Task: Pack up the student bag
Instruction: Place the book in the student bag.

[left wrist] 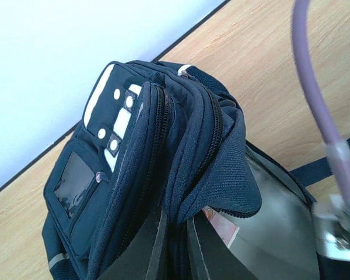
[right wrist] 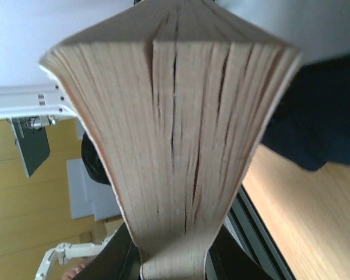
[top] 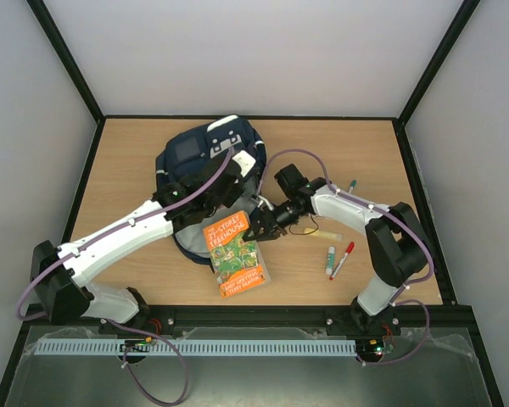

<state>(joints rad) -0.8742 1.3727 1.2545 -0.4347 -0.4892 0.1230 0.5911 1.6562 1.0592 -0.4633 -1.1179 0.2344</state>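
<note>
The student bag [top: 205, 153] lies in the upper centre of the top view, with its main pocket unzipped. The left gripper [left wrist: 176, 252] is closed on the edge of the pocket flap and holds the mouth open. The right gripper [right wrist: 174, 265] is clamped on the orange book [top: 236, 253], which is just below the bag mouth, at the centre of the frame, and not yet inside. Something pale with a red edge shows inside the pocket, but I cannot tell what it is. At the right, a red marker [top: 343, 259] and a green pen [top: 352, 184] lie apart on the table [top: 136, 170]. I judge that most of the packing is left.
</note>
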